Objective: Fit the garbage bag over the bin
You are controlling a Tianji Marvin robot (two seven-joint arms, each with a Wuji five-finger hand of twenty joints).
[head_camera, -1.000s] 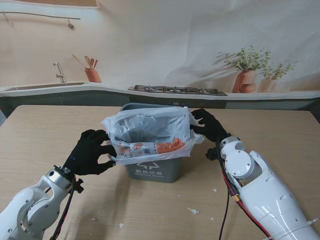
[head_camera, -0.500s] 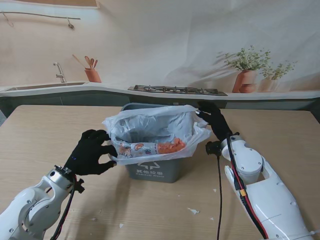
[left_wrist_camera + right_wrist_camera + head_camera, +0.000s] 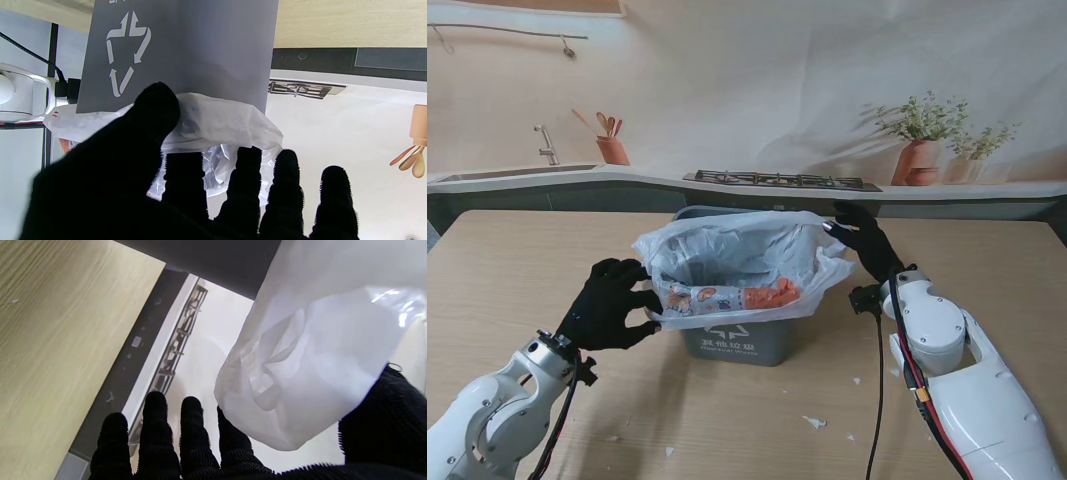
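I see the gray bin (image 3: 732,335) standing upright in the middle of the wooden table (image 3: 517,260), with a white recycle sign on the side facing me. The white garbage bag (image 3: 727,255) sits in the bin's mouth, puffed up and crinkly, and its edge hangs over the near rim and the right rim. The far rim of the bin shows bare behind the bag. Something orange and white lies inside, near the front.

My left hand (image 3: 607,303) is at the bin's near left corner. In the left wrist view the thumb (image 3: 155,106) presses on the bag's edge and the other fingers are under it — so this hand is pinching the bag.

My right hand (image 3: 865,240) is up at the far right corner, fingers stretched out. In the right wrist view the bag (image 3: 313,366) hangs right by the hand, between the thumb and the fingers (image 3: 191,426) — but I cannot tell if it really grips the bag.

A few small white scraps (image 3: 814,422) lie on the table, nearer to me than the bin.
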